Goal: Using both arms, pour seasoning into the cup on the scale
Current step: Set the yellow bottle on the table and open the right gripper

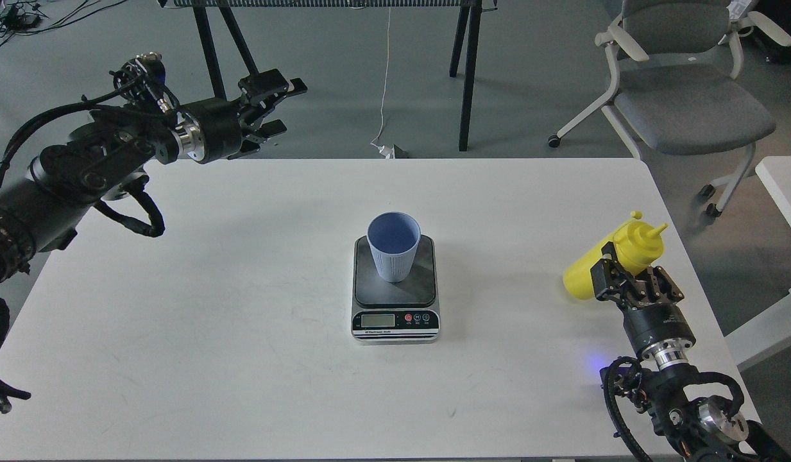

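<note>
The right end effector (629,269) is closed around the yellow plastic squeeze bottle with a pointed nozzle (616,256), which is tilted, nozzle up and to the right, near the right edge of the white table (209,321). The left end effector (276,106) is empty, its fingers spread apart above the table's far left corner. Between them, at mid-table, the small light-blue ribbed plastic cup (394,247) stands upright on the dark grey platform of the flat rectangular digital scale (395,301).
</note>
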{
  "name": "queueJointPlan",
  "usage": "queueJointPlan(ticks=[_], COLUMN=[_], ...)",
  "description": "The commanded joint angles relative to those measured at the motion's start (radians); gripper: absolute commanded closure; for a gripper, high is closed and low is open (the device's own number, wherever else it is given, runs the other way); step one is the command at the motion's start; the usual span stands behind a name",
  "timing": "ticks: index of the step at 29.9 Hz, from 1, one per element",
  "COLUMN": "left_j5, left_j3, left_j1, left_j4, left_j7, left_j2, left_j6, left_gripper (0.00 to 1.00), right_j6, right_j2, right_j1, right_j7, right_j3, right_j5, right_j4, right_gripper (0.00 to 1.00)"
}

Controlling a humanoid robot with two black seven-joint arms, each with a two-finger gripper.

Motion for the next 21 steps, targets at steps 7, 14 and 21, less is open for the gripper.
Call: queueJointPlan(ticks=[7,14,21], left_j5=[0.000,0.000,0.000], left_j3=[-0.002,-0.002,0.000], left_j1=[0.000,-0.002,-0.003], left_j4=[0.000,-0.001,0.000], left_j7=[0.000,0.000,0.000], left_j2=[0.001,0.002,0.002], left_j6=[0.000,0.000,0.000], left_gripper=[0.01,0.01,0.01], right_j6=[0.000,0.000,0.000], right_j2=[0.008,0.022,0.022], right_j1=[0.030,0.049,0.050], right_j7=[0.001,0.003,0.011], right_j3=[-0.008,-0.008,-0.042], right_j5=[-0.035,-0.074,-0.088], right_j4=[-0.061,-0.089,-0.083], right_gripper=[0.81,0.70,0.40])
